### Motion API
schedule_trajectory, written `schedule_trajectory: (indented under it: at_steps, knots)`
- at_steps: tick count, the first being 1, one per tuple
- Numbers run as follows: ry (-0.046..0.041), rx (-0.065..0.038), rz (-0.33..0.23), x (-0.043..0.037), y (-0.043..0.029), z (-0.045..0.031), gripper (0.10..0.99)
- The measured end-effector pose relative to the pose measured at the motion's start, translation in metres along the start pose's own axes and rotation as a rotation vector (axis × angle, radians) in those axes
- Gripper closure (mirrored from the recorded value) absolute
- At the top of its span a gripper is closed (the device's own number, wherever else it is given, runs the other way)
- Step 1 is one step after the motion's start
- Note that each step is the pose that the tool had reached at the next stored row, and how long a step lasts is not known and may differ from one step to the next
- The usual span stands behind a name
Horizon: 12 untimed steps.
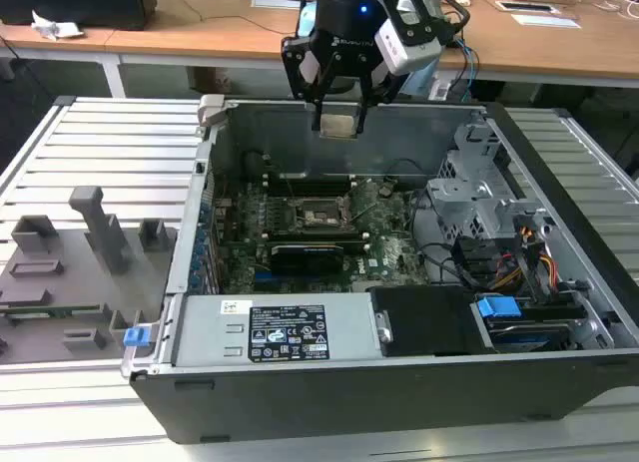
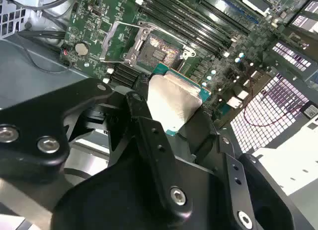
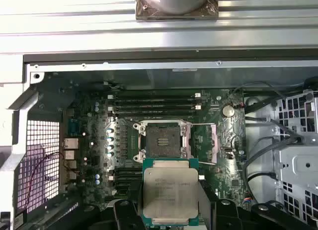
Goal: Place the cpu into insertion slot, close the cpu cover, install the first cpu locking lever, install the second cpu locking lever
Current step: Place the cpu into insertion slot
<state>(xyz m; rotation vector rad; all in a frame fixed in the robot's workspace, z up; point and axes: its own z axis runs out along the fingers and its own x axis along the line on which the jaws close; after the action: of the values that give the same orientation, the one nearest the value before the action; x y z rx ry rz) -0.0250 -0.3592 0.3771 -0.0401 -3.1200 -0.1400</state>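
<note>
One gripper (image 1: pixel 339 119) squeezes the chip (image 3: pixel 170 195) tight, held high above the open socket (image 3: pixel 162 141) inside the big computer case (image 1: pixel 399 402).

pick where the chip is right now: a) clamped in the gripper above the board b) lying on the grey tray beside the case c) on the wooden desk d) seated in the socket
a: the gripper clamps the chip above the case, and the socket below is bare.
</note>
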Motion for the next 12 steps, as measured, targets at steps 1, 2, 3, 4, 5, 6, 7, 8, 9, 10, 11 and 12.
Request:
schedule_trajectory:
  at_steps: [1,2,3,4,5,6,7,8,9,10,11,12]
  knots:
    - [0.0,0.0,0.0,0.0,0.0,0.0,0.549]
    - [0.0,0.0,0.0,0.0,0.0,0.0,0.549]
    - [-0.0001,0.0,0.001,0.0,0.0,0.0,0.549]
    - [-0.0003,0.0,0.004,0.0,0.0,0.0,0.549]
    - [-0.0008,0.0,0.009,0.0,0.0,0.0,0.549]
    - [-0.0012,0.0,0.014,0.0,0.0,0.0,0.549]
    - [-0.0017,0.0,0.02,0.0,0.0,0.0,0.549]
    - [-0.0026,0.0,0.029,0.0,0.0,0.0,0.549]
    - [-0.0035,-0.001,0.039,0.0001,0.0,0.0,0.549]
    - [-0.0051,-0.001,0.057,0.0,0.0,0.0,0.549]
    - [-0.0063,-0.001,0.07,0.0,0.0,0.0001,0.549]
    - [-0.008,-0.001,0.089,0.0001,0.0,0.0001,0.549]
